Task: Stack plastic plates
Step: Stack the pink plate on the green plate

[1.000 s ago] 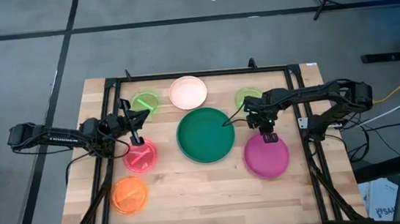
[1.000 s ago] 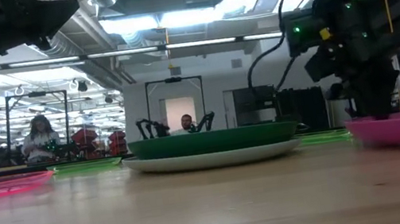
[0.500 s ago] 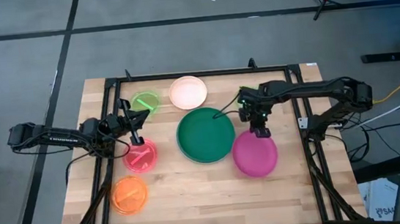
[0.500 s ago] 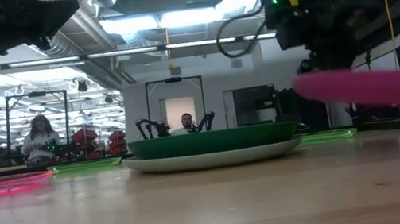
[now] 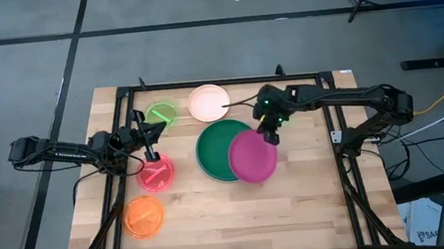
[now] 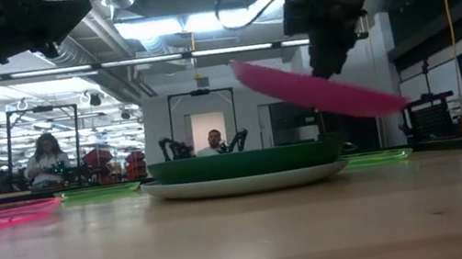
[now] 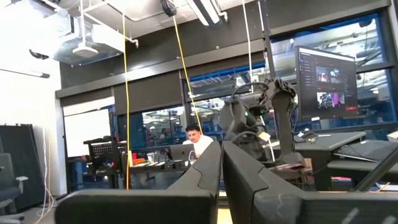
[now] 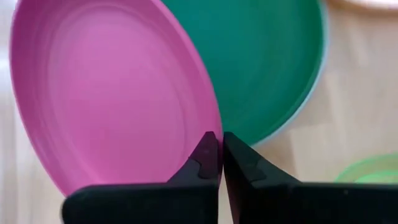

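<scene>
My right gripper (image 5: 270, 136) is shut on the magenta plate (image 5: 252, 156), which hangs in the air over the right part of the dark green plate (image 5: 219, 149). The green plate sits on a light blue plate (image 8: 315, 78) at mid-table. My left gripper (image 5: 153, 154) is shut and hovers by the far rim of the pink-red plate (image 5: 156, 175); it does not touch it. The orange plate (image 5: 143, 216), one lime green plate (image 5: 160, 113) and the peach plate (image 5: 208, 103) lie flat on the table. A second lime plate (image 8: 373, 171) shows in the right wrist view and the low view. My right gripper pinches the magenta plate's rim (image 8: 210, 121) between its two fingers, at the plate's far-right edge, coming from above. The plate is lifted clear of the table and tilted (image 6: 317, 88), above the green plate without touching it.
A black metal frame (image 5: 218, 84) runs around the table's work area. Bare wood (image 5: 239, 213) lies along the near edge and at the right, where the magenta plate was. People sit at desks in the room beyond the table.
My right gripper has lifted the magenta plate off the table's right side and carried it up and toward the left and far edge, over the green plate. The plate has gone from lying flat to hanging tilted in the air. The left arm has kept still.
</scene>
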You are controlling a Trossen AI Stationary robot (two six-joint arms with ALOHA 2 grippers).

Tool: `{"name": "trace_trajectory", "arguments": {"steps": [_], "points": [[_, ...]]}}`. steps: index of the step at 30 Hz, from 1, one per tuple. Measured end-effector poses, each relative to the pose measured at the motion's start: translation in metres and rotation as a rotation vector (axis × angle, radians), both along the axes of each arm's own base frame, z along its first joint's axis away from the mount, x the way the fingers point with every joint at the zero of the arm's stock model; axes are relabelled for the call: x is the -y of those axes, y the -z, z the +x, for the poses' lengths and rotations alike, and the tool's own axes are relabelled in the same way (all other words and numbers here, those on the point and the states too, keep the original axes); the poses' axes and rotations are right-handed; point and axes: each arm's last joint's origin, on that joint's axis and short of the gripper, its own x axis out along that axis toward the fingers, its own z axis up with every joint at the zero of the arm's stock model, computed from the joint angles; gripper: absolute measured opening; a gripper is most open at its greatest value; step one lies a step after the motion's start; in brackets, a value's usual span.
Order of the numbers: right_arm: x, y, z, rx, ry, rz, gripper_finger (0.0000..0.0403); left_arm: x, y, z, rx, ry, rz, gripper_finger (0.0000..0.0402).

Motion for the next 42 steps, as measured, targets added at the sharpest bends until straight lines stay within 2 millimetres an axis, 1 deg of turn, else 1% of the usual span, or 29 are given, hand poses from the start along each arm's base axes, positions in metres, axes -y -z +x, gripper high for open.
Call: {"name": "trace_trajectory", "arguments": {"steps": [9, 13, 16, 20, 24, 31, 35, 40, 42], "points": [[0.007, -0.01, 0.014, 0.158, 0.058, -0.135, 0.0001, 0.0, 0.0, 0.0, 0.001, 0.0, 0.0, 0.0009], [0.009, -0.014, 0.018, 0.219, 0.068, -0.167, 0.0001, 0.0, 0.0, 0.0, 0.001, 0.0, 0.0, 0.0009], [0.011, -0.014, 0.023, 0.25, 0.077, -0.185, 0.0001, 0.0, 0.0, 0.0, 0.0, 0.0, 0.0, 0.0009], [0.014, -0.002, 0.033, 0.24, 0.08, -0.188, 0.0001, 0.0, -0.001, 0.0, 0.008, 0.007, 0.001, 0.0009], [0.017, 0.015, 0.043, 0.201, 0.077, -0.177, 0.0001, 0.0, -0.001, 0.0, 0.013, 0.01, -0.003, 0.0009], [0.02, 0.042, 0.052, 0.124, 0.065, -0.161, 0.0001, 0.0, -0.001, 0.0, 0.013, 0.01, -0.002, 0.0009], [0.022, 0.05, 0.055, 0.093, 0.095, -0.191, 0.0001, 0.0, -0.001, 0.0, 0.013, 0.01, -0.002, 0.0009], [0.023, 0.05, 0.055, 0.092, 0.109, -0.209, 0.0002, 0.0, -0.001, 0.0, 0.013, 0.01, -0.002, 0.0009], [0.023, 0.05, 0.055, 0.093, 0.109, -0.209, 0.0009, 0.0, -0.001, 0.0, 0.013, 0.01, -0.002, 0.0009]]}}
